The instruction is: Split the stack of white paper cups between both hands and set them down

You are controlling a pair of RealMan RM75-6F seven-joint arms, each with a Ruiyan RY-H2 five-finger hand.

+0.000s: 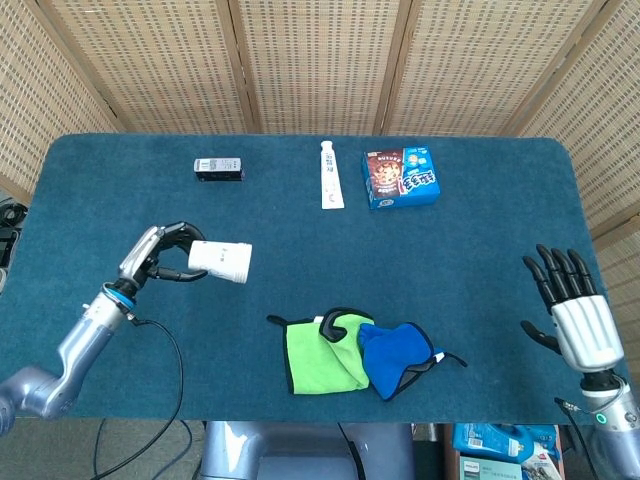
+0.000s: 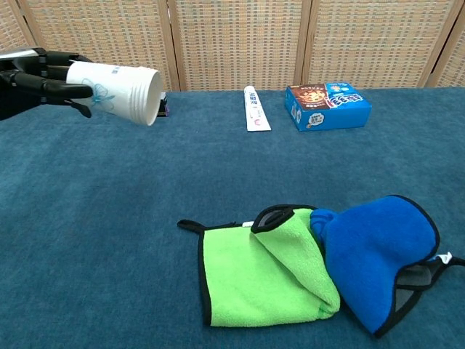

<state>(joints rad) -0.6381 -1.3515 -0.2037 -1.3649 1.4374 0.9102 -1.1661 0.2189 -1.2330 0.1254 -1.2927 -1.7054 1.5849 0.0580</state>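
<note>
It looked like a lab or staged test room, not a home. A table [image 1: 500,250] covered in dark teal carpet-like cloth stood against woven rattan screen panels [image 1: 320,60] that closed off the whole background. Along the table's far edge, sample goods lay spaced in a row: a small dark box [image 1: 218,168], a white tube [image 1: 331,175], a blue snack box [image 1: 401,177]. Below the table's near edge, cables [image 1: 150,420] hung loose, and more boxes [image 1: 500,445] were stowed beside its right corner.
</note>
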